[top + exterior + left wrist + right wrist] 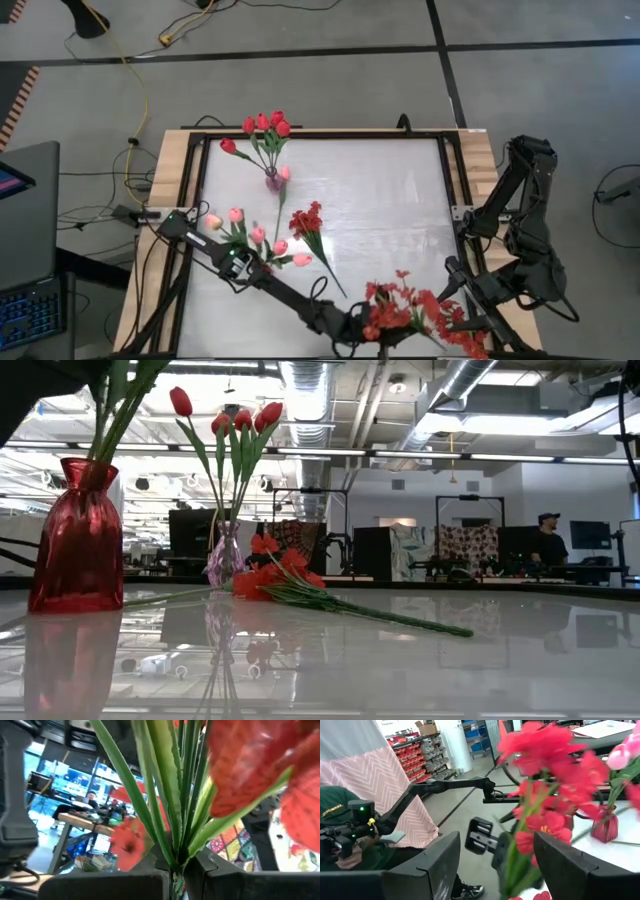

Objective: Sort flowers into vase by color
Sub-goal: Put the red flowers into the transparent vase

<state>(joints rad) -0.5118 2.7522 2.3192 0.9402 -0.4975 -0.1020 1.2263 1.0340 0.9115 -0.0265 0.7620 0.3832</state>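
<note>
Two arms meet at the table's near edge in the high view: left gripper (362, 325) clamps the stems of a red spray (405, 305), right gripper (470, 325) just beside it. Red tulips (265, 125) stand in a small vase (273, 181); pink tulips (255, 238) stand in a red vase; one pink tulip and a second spray (307, 220) lie on the table (400, 200).
Low view: red vase (78, 540) holds green stems.
Left wrist: fingers (125, 882) pinched on stems (175, 820).
Right wrist: fingers (430, 865) spread wide, holding nothing
</note>
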